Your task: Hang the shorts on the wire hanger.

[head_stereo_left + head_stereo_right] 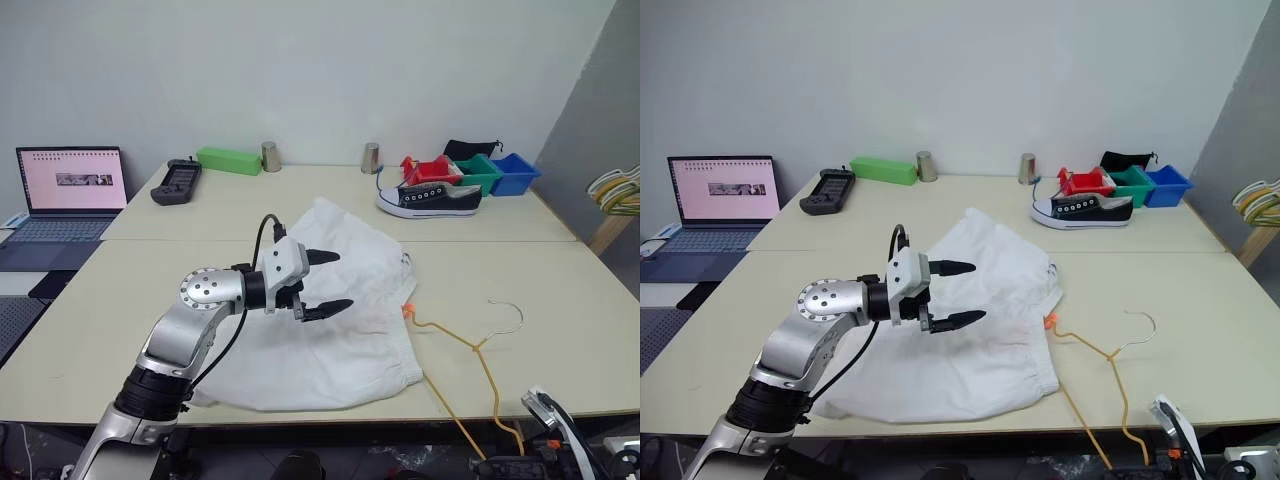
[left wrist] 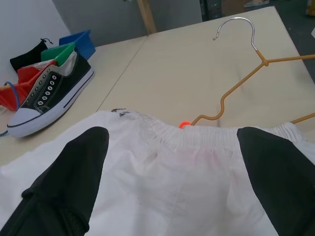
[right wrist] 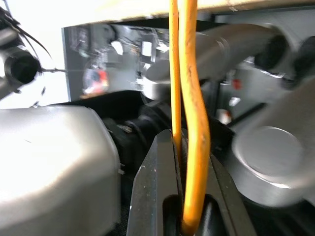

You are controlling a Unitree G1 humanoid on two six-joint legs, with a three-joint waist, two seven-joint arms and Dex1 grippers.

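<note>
The white shorts [image 1: 350, 345] lie spread flat on the near table, waistband toward the right. My left gripper [image 1: 344, 280] hovers well above their middle, open, with nothing between its black fingers [image 2: 74, 167]. The yellow-orange wire hanger [image 1: 478, 345] lies on the table right of the shorts. Its silvery hook [image 2: 241, 27] points away from them, and its orange-red tip [image 2: 184, 125] touches the waistband. The hanger's lower wires run past the table's front edge. There my right gripper [image 3: 189, 162] is shut on the wire [image 3: 194, 123].
A black-and-white sneaker [image 1: 430, 198] and red, green and blue bins [image 1: 480, 172] sit at the back right. A laptop [image 1: 70, 185], a black controller [image 1: 176, 181], a green box [image 1: 228, 160] and two metal cups [image 1: 271, 156] stand further back. A bunch of pale hangers [image 1: 615, 190] hangs at the right edge.
</note>
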